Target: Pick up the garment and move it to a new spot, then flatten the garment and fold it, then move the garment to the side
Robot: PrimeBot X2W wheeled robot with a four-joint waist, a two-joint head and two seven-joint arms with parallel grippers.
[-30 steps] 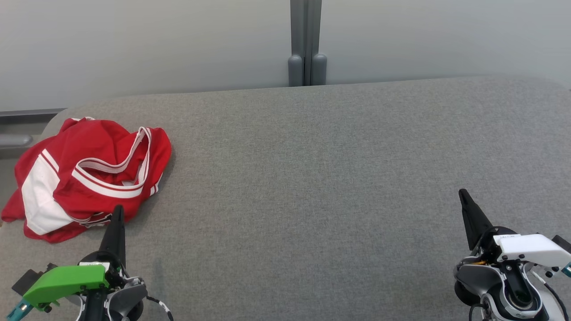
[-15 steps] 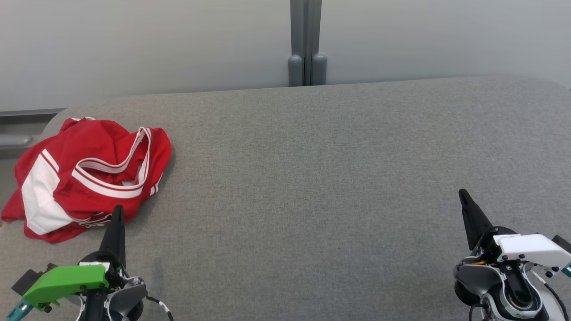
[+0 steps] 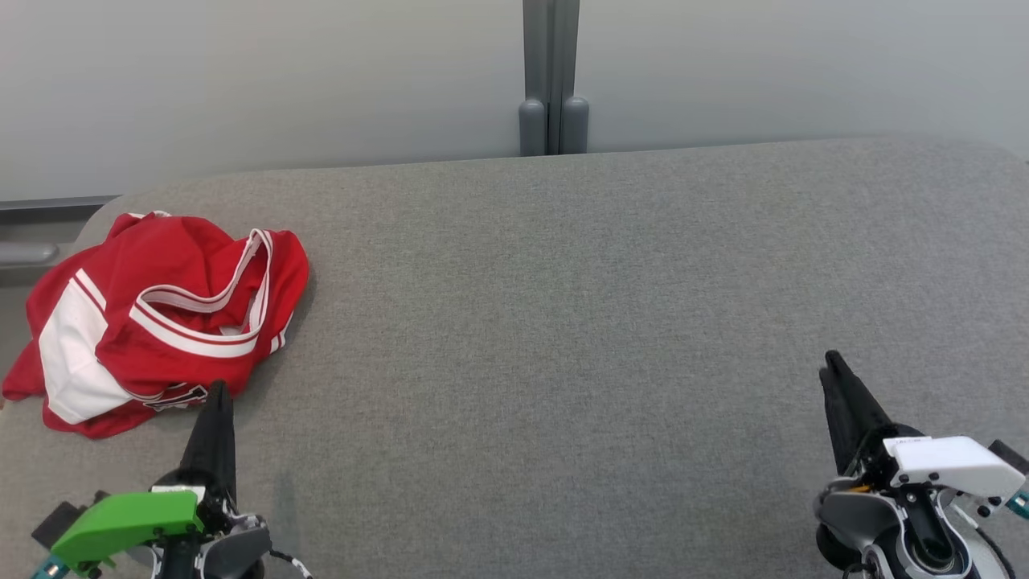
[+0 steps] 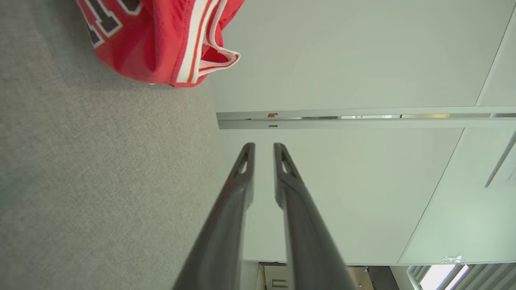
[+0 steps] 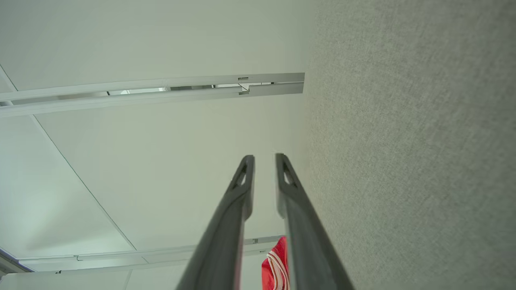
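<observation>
Head view: crumpled red garment [image 3: 161, 314] lies at frame left on the grey tabletop [image 3: 563, 322]; left claw [image 3: 215, 394] and right claw [image 3: 830, 363], lower corners, stand slightly parted and empty, seemingly readying the pickup.

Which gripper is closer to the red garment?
The left gripper, green-capped, tips close by the garment; the white-capped right gripper sits far off.

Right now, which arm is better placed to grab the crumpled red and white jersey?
Left. The left fingers sit right beside the crumpled red and white jersey; the right fingers lie far across the grey fabric surface.
</observation>
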